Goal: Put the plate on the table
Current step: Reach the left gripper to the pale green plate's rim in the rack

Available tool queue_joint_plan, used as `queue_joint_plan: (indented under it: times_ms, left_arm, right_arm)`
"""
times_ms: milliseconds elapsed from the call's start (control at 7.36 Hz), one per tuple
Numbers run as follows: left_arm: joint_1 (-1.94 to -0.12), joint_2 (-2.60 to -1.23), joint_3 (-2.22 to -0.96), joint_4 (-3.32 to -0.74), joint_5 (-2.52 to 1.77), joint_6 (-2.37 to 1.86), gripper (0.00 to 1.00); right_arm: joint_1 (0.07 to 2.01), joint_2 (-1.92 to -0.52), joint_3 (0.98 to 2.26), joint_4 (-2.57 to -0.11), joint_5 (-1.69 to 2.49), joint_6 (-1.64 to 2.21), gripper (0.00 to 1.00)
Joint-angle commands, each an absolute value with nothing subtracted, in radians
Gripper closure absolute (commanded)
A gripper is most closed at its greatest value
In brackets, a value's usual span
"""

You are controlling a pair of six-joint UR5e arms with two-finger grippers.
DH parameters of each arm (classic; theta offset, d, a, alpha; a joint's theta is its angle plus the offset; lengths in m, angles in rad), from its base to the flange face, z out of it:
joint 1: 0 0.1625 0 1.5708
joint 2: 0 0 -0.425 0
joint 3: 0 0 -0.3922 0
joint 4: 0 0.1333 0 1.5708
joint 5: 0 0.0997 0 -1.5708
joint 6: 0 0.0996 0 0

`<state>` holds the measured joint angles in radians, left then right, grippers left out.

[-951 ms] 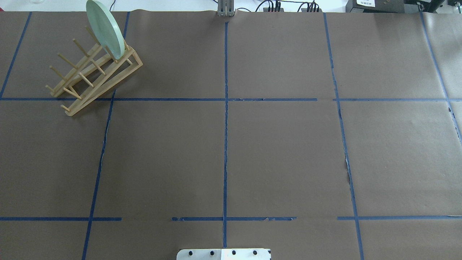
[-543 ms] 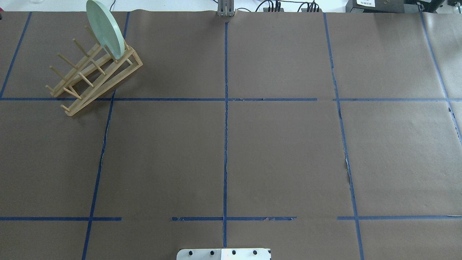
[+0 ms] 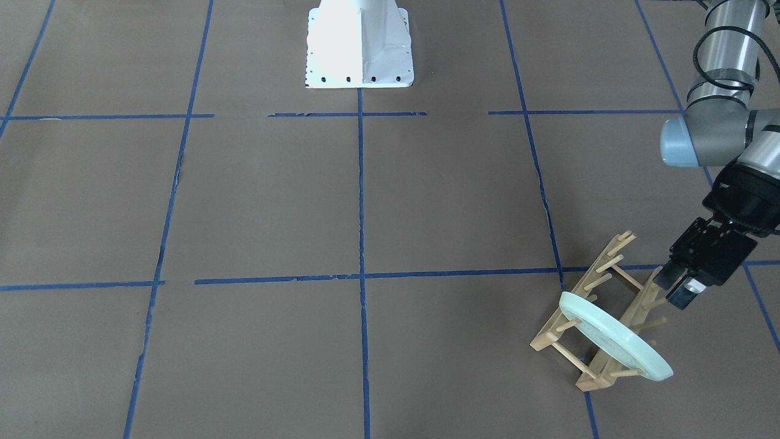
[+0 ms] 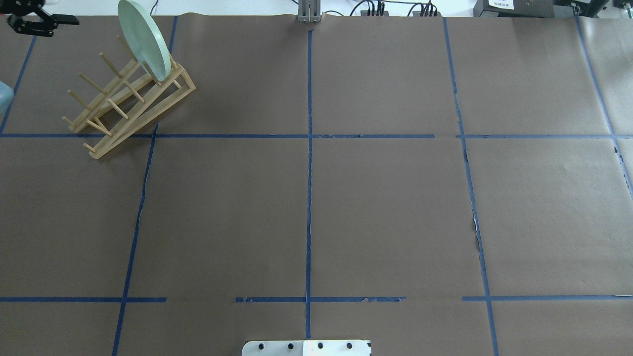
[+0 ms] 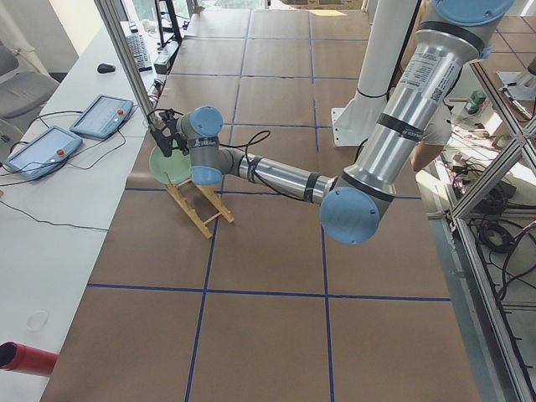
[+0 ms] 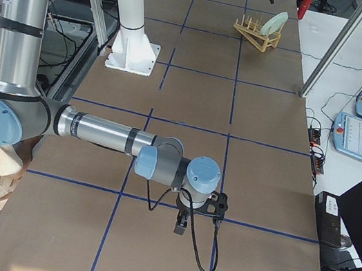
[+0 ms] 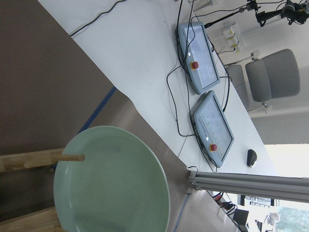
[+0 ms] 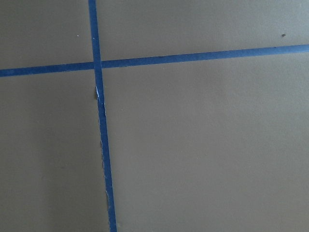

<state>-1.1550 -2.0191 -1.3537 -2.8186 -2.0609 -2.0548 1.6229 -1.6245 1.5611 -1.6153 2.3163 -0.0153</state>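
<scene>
Brought the left gripper [image 4: 49,23] into the overhead view's top-left corner, left of the plate [image 4: 143,42] and apart from it. Also pushed what looked like a pale blue arm joint [image 4: 3,96] in at the left edge.

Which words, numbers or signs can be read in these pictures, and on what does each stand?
None can be read with certainty.
White label on the black box: print too small to read.
Lettering on the left arm: blurred.
Screens of the upper teach pendant and the lower teach pendant: too blurred to read.
</scene>
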Motion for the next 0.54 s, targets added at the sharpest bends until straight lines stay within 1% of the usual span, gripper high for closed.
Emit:
queue_joint_plan:
  times_ms: [0,136,407]
  left_arm:
    - [-1.103,-2.036,-1.295,-2.826,-2.031,-2.069,0.04]
    - [-1.103,-2.046,-1.284,-2.823,-2.031,-2.071,0.1]
    - [-1.103,-2.069,-1.249,-2.816,-2.031,-2.071,0.11]
  right_arm:
    - [1.623,-1.624,1.562,-1.615,2.316,-0.015,0.0]
    - [1.623,-1.624,1.562,-1.615,2.316,-0.015,0.0]
    - [1.623,-1.624,1.562,-1.615,2.316,-0.015,0.0]
